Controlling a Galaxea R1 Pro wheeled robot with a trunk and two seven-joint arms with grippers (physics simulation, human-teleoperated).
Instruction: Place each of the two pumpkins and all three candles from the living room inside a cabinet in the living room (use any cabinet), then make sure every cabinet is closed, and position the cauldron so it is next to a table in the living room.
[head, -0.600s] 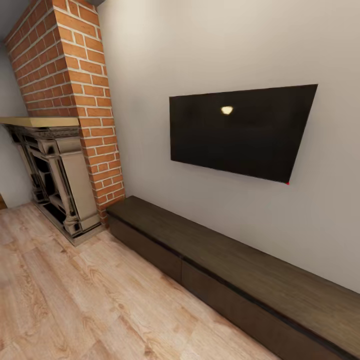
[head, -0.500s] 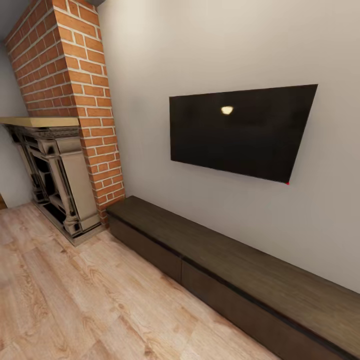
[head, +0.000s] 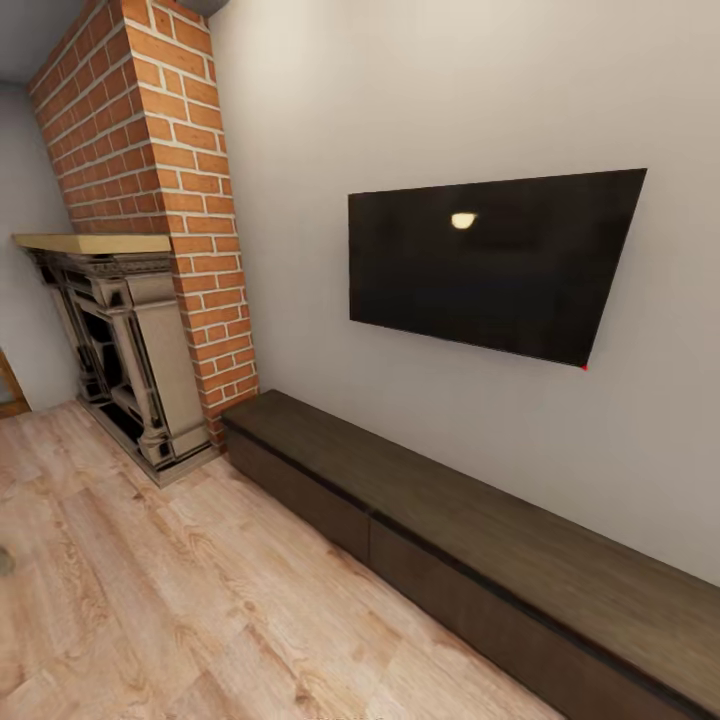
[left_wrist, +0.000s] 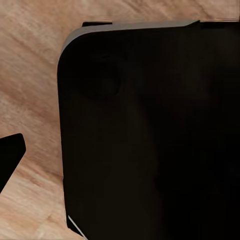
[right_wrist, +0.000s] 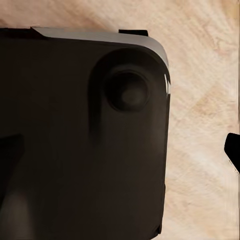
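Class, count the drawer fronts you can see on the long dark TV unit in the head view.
2. One drawer front sits at the cabinet end nearest the brick fireplace; the second runs on from the seam towards the picture's edge. More may lie beyond the edge.

Living room wall with TV and fireplace

A dark TV (head: 495, 262) hangs on the pale wall (head: 420, 90), a small light glinting on its screen. A red brick chimney (head: 160, 190) rises at the left over an ornate grey fireplace (head: 125, 360) with a tan mantel (head: 90, 243). Light wood floor (head: 150, 590) runs below.
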